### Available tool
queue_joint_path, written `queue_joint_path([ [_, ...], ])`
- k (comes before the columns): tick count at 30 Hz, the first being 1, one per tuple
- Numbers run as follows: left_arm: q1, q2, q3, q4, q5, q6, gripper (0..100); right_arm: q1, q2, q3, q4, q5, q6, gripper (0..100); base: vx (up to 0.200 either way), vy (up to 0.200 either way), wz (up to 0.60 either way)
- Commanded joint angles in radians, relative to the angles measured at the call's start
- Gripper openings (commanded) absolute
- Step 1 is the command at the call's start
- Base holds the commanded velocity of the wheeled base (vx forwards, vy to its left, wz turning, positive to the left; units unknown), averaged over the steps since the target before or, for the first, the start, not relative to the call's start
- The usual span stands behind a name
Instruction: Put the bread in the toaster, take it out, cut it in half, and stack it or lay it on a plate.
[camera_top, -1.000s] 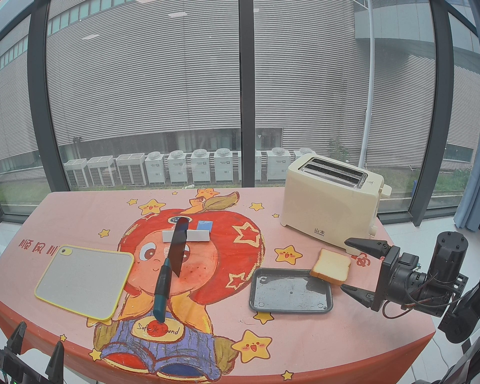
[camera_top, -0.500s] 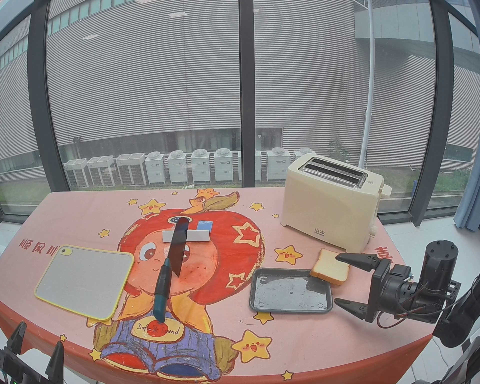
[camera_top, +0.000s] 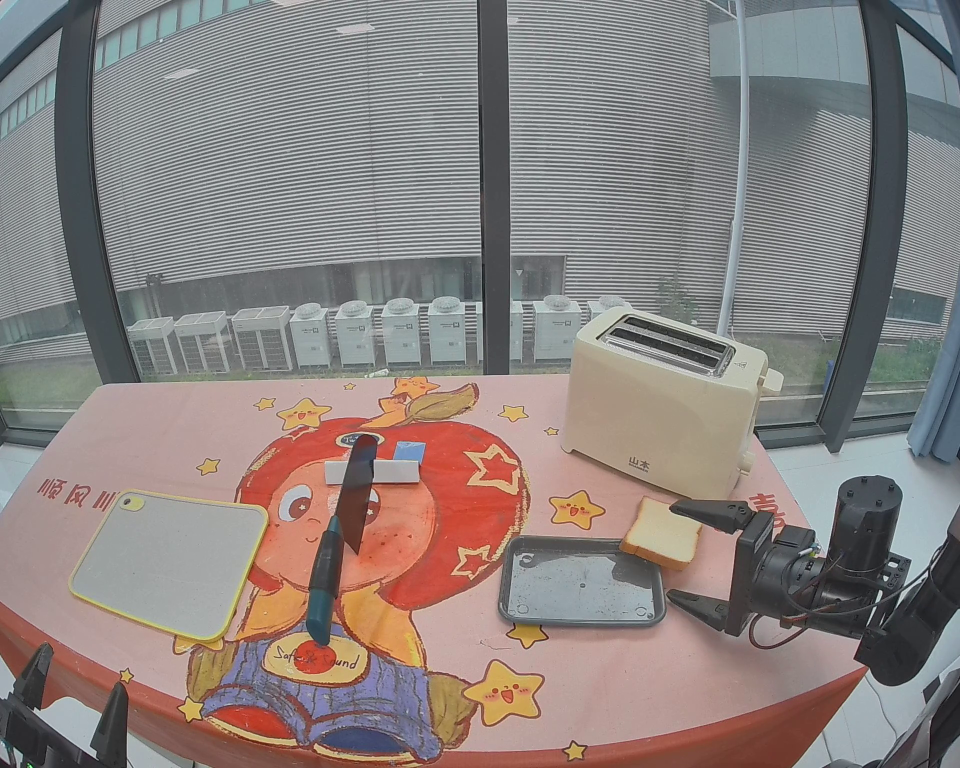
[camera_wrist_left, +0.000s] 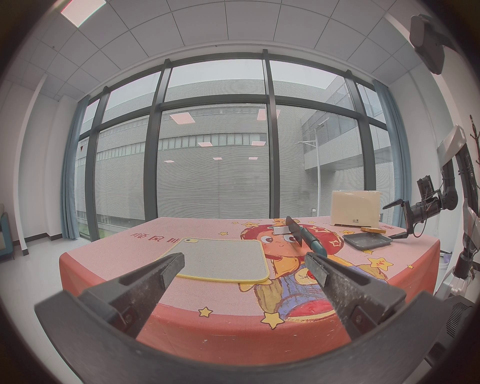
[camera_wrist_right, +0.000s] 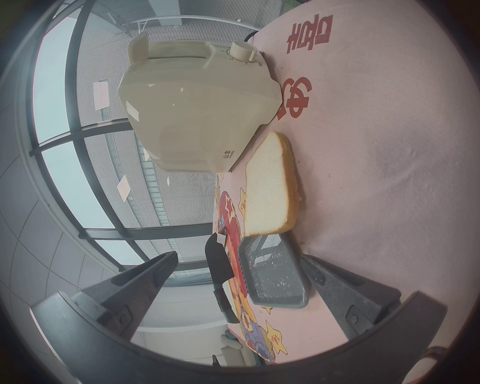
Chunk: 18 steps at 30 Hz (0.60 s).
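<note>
Your right tool is released, with its jaws spread wide and empty. It sits at the right end of the desk and points toward your left. The wrist view suggests the tool is rolled on its side, so one finger rides low over the desk and the other stands above it.

The bread lies flat on the desk just ahead of those fingertips, on their left. It is between the toaster behind it and the tray in front of it. Its nearest corner touches the tray's far right corner or rests on it; I cannot tell which.

The slice turns its thin crust edge to the tool, and its longer side seems to run roughly along the tool's line of approach. A straight push to the left should therefore bring the slice between the jaws. The lower finger has to get under a slice that lies flat, so the raised corner on the tray rim may be your best way in.

The toaster's slots are open at the top, so once gripped the slice must be lifted and turned on edge.

Your left tool is also released and holds nothing. It waits just off the desk's near left edge, well apart from the bread, near the cutting board and the knife. The right arm is clearly the nearer one.
</note>
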Motion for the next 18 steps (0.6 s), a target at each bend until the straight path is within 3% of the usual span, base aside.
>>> queue_joint_path([
  [1,0.0,0.0,0.018,0.0,0.0,0.0,100,-0.017,0.02,-0.015,0.0,0.001,0.008,100,0.0,0.0,0.0],
  [18,0.0,0.0,0.018,0.0,0.002,0.0,100,-0.04,0.077,-0.057,-0.008,-0.004,0.018,100,0.0,0.0,0.0],
])
